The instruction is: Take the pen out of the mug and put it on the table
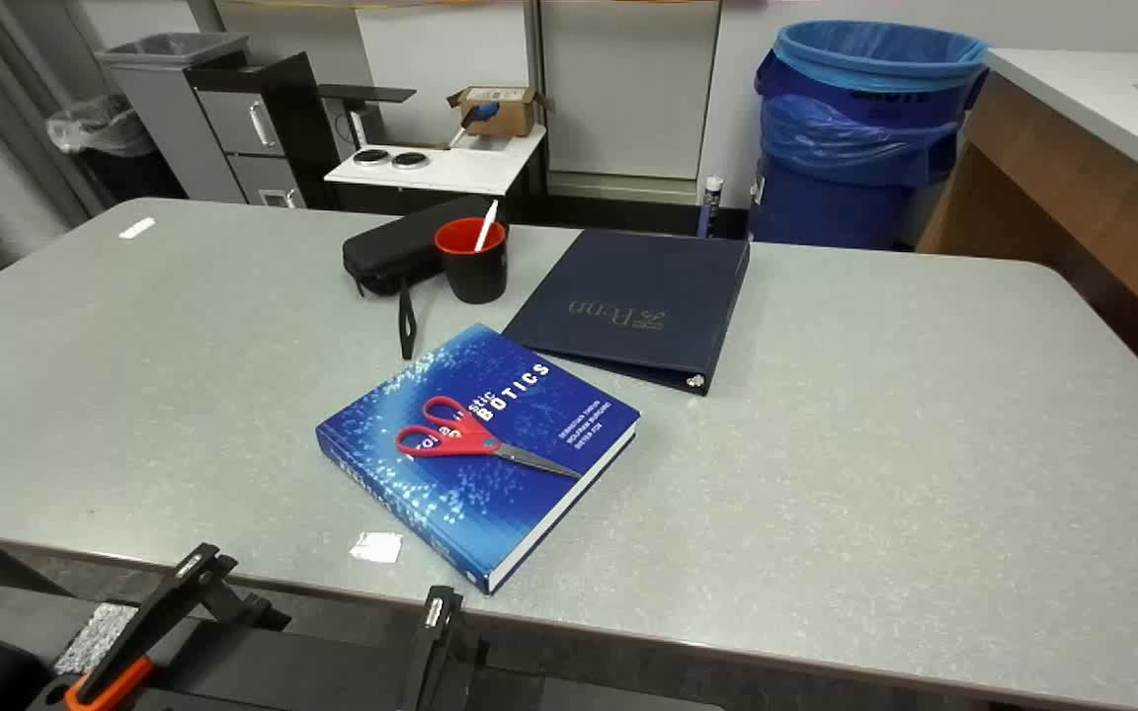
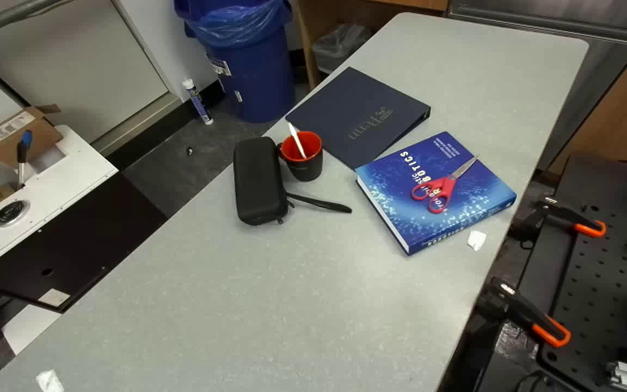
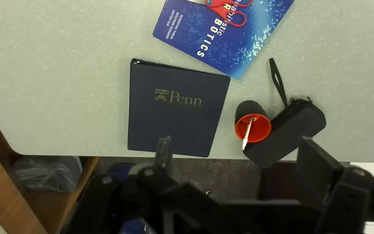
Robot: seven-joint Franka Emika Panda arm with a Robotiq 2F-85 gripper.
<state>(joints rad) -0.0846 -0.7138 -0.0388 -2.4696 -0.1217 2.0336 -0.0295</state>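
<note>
Gripper [image 3: 240,159] is held higher than table [image 3: 60,81], wrist view angled down, empty fingers [image 3: 318,167] spread wide apart, pale pen [image 3: 247,133] propped slanted in black mug [image 3: 248,108], red inside.

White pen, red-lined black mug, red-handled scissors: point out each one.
White pen [image 3: 247,133], wrist view: on its barrel.
Red-lined black mug [image 1: 475,275], in an exterior view: on its outer wall.
Red-handled scissors [image 2: 447,184], in an exterior view: on the red handle near the pivot.
</note>
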